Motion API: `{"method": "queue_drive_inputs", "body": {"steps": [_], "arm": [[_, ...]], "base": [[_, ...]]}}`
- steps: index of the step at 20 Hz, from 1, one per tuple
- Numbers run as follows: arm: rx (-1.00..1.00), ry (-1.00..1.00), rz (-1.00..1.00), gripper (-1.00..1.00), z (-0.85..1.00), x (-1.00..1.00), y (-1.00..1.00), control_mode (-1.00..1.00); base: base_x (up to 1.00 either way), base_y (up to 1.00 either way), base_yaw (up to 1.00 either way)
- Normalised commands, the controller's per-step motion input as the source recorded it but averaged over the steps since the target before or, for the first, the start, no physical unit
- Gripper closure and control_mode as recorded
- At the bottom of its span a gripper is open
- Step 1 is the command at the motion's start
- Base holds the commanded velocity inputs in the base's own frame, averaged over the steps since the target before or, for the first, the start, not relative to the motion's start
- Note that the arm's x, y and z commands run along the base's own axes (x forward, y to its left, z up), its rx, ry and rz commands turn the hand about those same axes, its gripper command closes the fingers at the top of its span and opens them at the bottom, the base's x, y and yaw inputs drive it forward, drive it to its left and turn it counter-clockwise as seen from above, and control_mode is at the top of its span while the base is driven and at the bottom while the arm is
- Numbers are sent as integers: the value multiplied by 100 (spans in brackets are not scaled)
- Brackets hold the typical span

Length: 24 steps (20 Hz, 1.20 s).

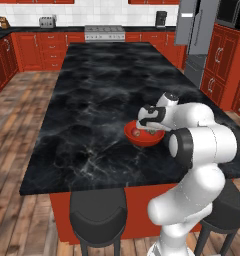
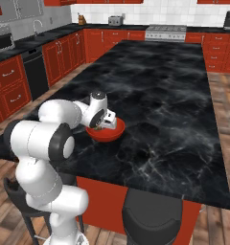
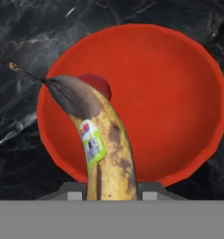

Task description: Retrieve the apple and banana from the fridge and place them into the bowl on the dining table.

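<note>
Hand view: curved yellow banana w/ brown blotches and a dark tip rises from between the fingers, pinched at its lower end. The grey fingertips show either side of it. A green-and-white sticker sits on the banana's left face. Its dark stem end points up-left, over the rim of the round glossy red bowl below.

Small round red apple lies inside the bowl, near its left wall, partly hidden behind the banana's dark end. Whether banana and apple touch: can't tell.

Left base view: the white arm bends low over the black white-veined marble tabletop of the long red-panelled island, w/ the hand over the red bowl near the island's near right edge. Apple shows as a small red spot in the bowl's left part.

Right base view: same bowl sits on the tabletop near the near left edge, the hand right above it covering most of the inside.

Tall grey fridge stands far right at the back among red cabinets, a door hanging open. Two black stools stand at the island's near side.
</note>
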Motion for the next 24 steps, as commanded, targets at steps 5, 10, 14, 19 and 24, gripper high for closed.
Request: {"method": "queue_drive_inputs", "body": {"steps": [5, 10, 14, 19, 24], "arm": [[0, 0, 0, 100, -22, 22, -1, -100], [0, 0, 0, -100, -10, 16, 0, -100], [0, 0, 0, -100, -1, 3, -3, -100], [0, 0, 0, -100, -3, 8, -3, -100], [0, -3, 0, -100, 27, -42, -18, -100]], "base": [[0, 0, 0], [0, 0, 0], [0, 0, 0], [0, 0, 0], [0, 0, 0]]}}
